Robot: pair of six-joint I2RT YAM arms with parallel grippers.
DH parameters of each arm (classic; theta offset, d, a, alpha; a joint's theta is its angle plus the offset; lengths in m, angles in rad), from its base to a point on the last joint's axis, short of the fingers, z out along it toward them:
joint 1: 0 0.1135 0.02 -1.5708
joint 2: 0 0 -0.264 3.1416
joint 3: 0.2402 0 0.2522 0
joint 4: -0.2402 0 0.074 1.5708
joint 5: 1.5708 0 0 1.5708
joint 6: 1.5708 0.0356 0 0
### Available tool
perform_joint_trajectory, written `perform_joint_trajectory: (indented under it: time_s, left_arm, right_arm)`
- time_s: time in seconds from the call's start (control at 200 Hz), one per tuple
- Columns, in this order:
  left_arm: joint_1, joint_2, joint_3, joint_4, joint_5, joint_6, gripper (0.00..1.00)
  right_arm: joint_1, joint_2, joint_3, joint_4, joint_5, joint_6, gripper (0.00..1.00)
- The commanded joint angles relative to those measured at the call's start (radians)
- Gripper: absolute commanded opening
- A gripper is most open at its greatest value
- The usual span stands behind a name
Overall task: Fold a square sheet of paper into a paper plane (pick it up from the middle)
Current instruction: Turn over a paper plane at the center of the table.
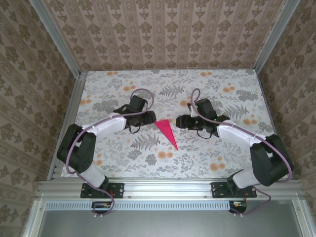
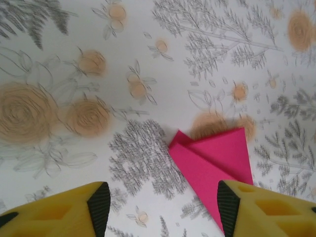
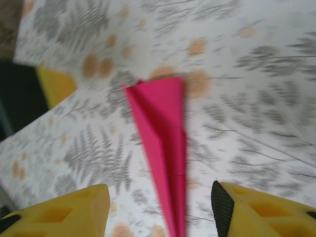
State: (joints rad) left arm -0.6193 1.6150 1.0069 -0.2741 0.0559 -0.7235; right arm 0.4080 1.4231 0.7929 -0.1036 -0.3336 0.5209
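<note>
The paper plane point(image 1: 166, 132) is laid on the floral tabletop point(image 1: 222, 158), tip toward 5 o'clock, flanked by the left claw point(image 1: 153, 117) and right claw point(image 1: 178, 121), both spread apart and empty; the tabletop is enclosed by patterned walls point(image 1: 163, 29).

Top overhead; wrist cams close, share plane point(image 2: 212, 163).

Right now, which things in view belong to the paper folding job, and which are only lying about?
Job: paper plane, left gripper, right gripper, both open, one on each side of it.
Just there: flowered table cover, metal frame, patterned walls.
</note>
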Motion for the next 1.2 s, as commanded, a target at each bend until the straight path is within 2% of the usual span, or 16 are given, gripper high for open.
perform_joint_trajectory:
  time_s: [0.0,0.135,0.315,0.46,0.665,0.955,1.195]
  left_arm:
    - [-0.068,0.005,0.074,-0.156,-0.099,-0.051,0.69]
    - [-0.159,0.088,0.181,-0.295,-0.15,-0.112,0.77]
    - [-0.257,0.29,0.46,-0.577,-0.283,-0.131,0.76]
    - [-0.275,0.424,0.6,-0.662,-0.272,-0.118,0.71]
    - [-0.291,0.53,0.703,-0.71,-0.239,-0.105,0.66]
    - [-0.296,0.505,0.698,-0.724,-0.269,-0.134,0.49]
    - [-0.296,0.457,0.647,-0.69,-0.275,-0.158,0.23]
  right_arm:
    - [-0.035,-0.026,-0.062,0.03,0.129,0.016,0.63]
    - [-0.078,-0.055,-0.129,0.091,0.138,0.04,0.71]
    - [-0.12,-0.064,-0.172,0.095,0.164,0.063,0.74]
    - [-0.135,-0.097,-0.194,0.085,0.201,0.075,0.75]
    - [-0.142,-0.13,-0.211,0.086,0.222,0.08,0.74]
    - [-0.142,-0.118,-0.21,0.084,0.219,0.085,0.74]
    - [-0.143,-0.104,-0.209,0.087,0.219,0.089,0.74]
